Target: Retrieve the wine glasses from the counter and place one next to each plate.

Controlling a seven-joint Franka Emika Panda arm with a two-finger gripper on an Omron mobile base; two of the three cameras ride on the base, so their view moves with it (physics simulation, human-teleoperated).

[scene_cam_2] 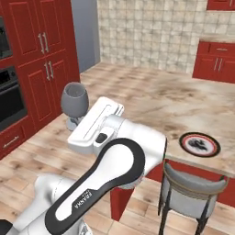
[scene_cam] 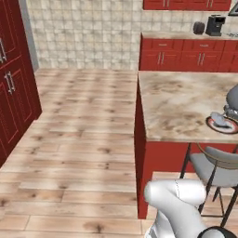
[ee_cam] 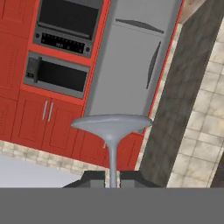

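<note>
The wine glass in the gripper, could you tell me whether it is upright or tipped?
Upright. In the right base view the wine glass stands bowl-up, foot below; in the hand view the gripper pinches its thin stem.

Marbled tabletop with one plate, wooden floor below.

The beige-brown marbled tabletop (scene_cam: 186,104) sits on a red base above the pale plank floor (scene_cam: 79,153). In the left base view a red-rimmed plate (scene_cam: 223,124) lies flat on it near the front edge at the right, partly hidden by a grey shape. In the right base view the same plate, with a black outer rim and a dark-patterned white centre, lies flat near the tabletop's near edge, just behind the grey-seated stool (scene_cam_2: 189,193) that stands on the floor. The same stool (scene_cam: 218,169) stands on the floor before the red-rimmed plate.
</note>
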